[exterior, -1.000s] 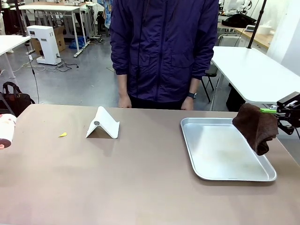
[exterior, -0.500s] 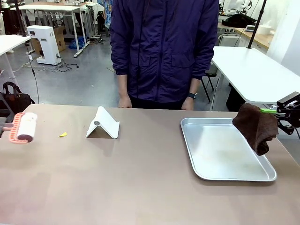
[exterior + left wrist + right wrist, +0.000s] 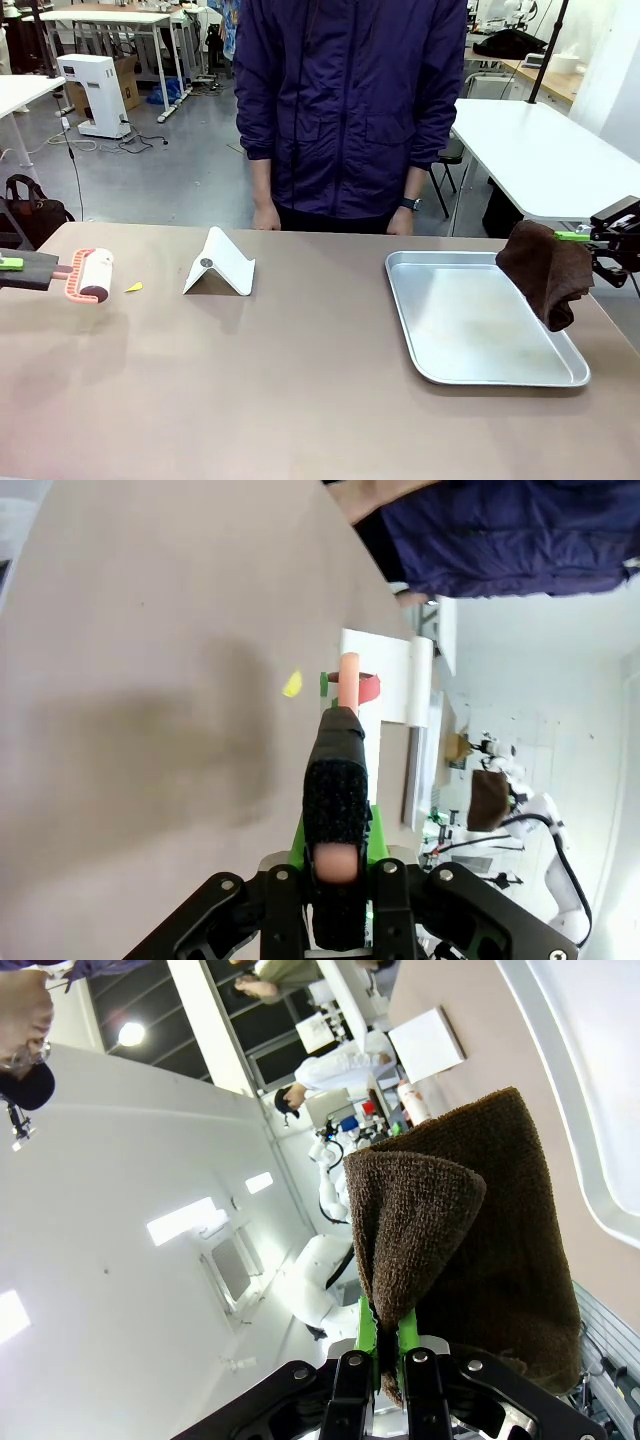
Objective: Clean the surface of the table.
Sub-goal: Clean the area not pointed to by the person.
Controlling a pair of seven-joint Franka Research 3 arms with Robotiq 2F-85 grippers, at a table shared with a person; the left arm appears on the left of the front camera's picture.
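Note:
The tan-brown table stretches across the front view. At its far left, my left gripper is shut on the pink handle of a lint roller with a pink frame and a white roll, held just above the top. A small yellow scrap lies just right of the roller. In the left wrist view the lint roller's handle sits between my fingers, with the scrap beyond. My right gripper is shut on a brown cloth hanging over the tray's right rim; the right wrist view shows the cloth.
A white folded stand sits left of centre. A silver tray lies at the right. A person in a dark blue jacket stands at the far edge, hands hanging down. White tables stand behind.
My left gripper has come in from the left edge, carrying the lint roller rightward toward the yellow scrap. The right arm and the cloth have stayed still.

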